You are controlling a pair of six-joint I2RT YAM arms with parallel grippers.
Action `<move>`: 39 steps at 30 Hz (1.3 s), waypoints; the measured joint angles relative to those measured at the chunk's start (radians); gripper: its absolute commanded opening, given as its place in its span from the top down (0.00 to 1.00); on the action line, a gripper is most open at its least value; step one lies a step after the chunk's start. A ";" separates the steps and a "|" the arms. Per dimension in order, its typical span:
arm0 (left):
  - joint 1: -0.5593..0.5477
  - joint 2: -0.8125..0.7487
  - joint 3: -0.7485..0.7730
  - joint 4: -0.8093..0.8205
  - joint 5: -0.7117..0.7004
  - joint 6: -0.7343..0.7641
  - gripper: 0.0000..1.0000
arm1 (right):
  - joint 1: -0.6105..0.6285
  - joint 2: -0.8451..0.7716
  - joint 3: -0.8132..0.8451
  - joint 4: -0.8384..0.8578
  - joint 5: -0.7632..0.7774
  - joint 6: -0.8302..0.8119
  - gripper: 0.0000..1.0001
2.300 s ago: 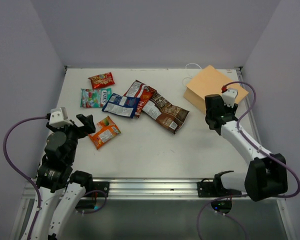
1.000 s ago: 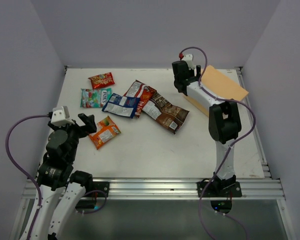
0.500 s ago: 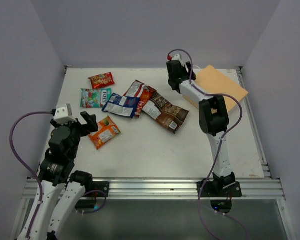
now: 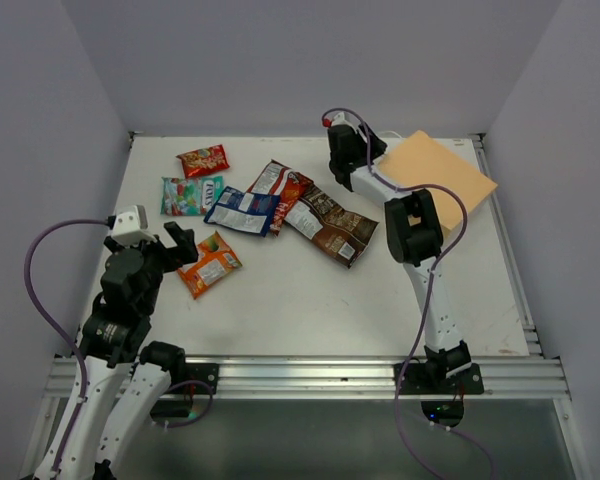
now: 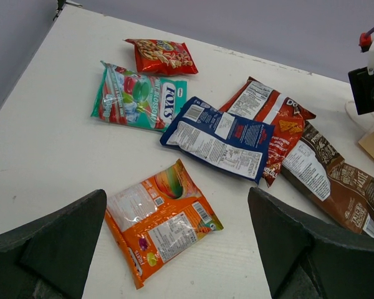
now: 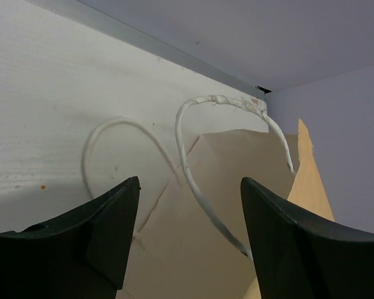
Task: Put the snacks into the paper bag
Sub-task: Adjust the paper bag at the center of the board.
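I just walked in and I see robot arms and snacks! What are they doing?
Two robot arms are meant to put the snacks into the paper bag. The right gripper is open by the bag's white handles, at the table's far right. The left gripper is open above an orange packet. Neither holds anything yet; the snacks lie loose on the table.

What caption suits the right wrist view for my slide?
Open right fingers face the paper bag and its two white cord handles on the table.
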 measured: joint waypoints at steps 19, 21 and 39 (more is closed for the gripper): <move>0.000 0.010 0.000 0.006 0.001 0.000 0.00 | 0.003 0.051 0.036 0.157 0.052 -0.188 0.85; 0.000 0.010 0.000 0.006 0.002 0.000 0.00 | 0.003 0.051 0.036 0.166 0.056 -0.198 0.92; 0.000 0.007 0.000 0.006 0.004 0.000 0.00 | 0.003 -0.250 -0.183 0.199 0.011 -0.120 1.00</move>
